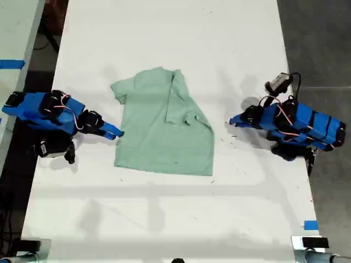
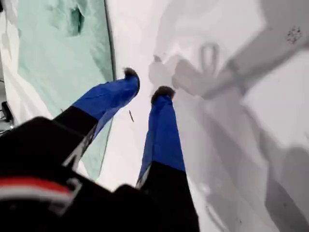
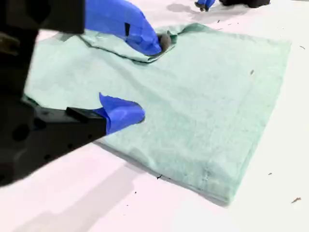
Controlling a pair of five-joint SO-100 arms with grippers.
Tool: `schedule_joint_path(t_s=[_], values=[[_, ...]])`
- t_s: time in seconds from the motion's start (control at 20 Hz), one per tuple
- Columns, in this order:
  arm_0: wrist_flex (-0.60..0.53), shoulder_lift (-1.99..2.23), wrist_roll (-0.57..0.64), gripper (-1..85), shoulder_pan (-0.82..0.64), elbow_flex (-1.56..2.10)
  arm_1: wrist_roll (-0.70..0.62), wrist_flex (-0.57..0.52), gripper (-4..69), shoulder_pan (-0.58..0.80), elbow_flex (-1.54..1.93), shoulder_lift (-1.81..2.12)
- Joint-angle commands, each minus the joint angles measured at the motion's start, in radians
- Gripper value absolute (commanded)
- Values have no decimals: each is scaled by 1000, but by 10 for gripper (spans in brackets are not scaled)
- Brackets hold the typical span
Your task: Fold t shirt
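Note:
The pale mint-green t shirt [image 1: 164, 131] lies flat in the middle of the white table [image 1: 164, 33], with one side and sleeve folded in over its body. My second gripper [image 1: 118, 132] is at the shirt's edge on the exterior view's left. It is open, its fingers spread over the cloth [image 3: 207, 111] with nothing pinched; the second gripper [image 3: 145, 79] hovers just above the hem side. My first gripper [image 1: 233, 121] sits on the exterior view's right, a little off the shirt. In the first wrist view the first gripper [image 2: 146, 84] is open over bare table, with the shirt [image 2: 58, 58] beside it.
Blue tape [image 1: 310, 224] marks the table's near corner on the exterior view's right. A second pale table with blue tape [image 1: 11, 64] stands at the exterior view's left. Dark floor [image 1: 318, 44] borders the table on the exterior view's right. Small dark specks dot the table.

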Motion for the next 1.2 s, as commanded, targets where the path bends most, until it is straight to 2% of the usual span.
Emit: schedule_joint_path(t_s=[0.0,0.7,0.8,0.85,0.9,0.95,1.0,1.05,1.1,1.15], values=[[-21,6,-6,184,14,9,-18,3,92,5,49,14],[-21,6,-6,184,14,9,-18,3,92,5,49,14],[-29,6,-23,183,-21,3,-18,3,92,5,49,14],[-84,6,-15,198,-43,-9,-20,3,92,5,49,14],[-130,6,-17,214,15,-18,-20,3,92,5,49,14],[-152,6,-160,213,63,-17,-20,3,92,5,49,14],[-187,6,-285,305,107,-8,-20,3,92,5,49,14],[-213,6,-190,343,115,-6,-20,3,92,5,49,14],[-212,6,-97,253,98,-6,-20,3,92,5,49,14],[-198,6,-78,7,69,-15,-20,3,93,5,49,14]])
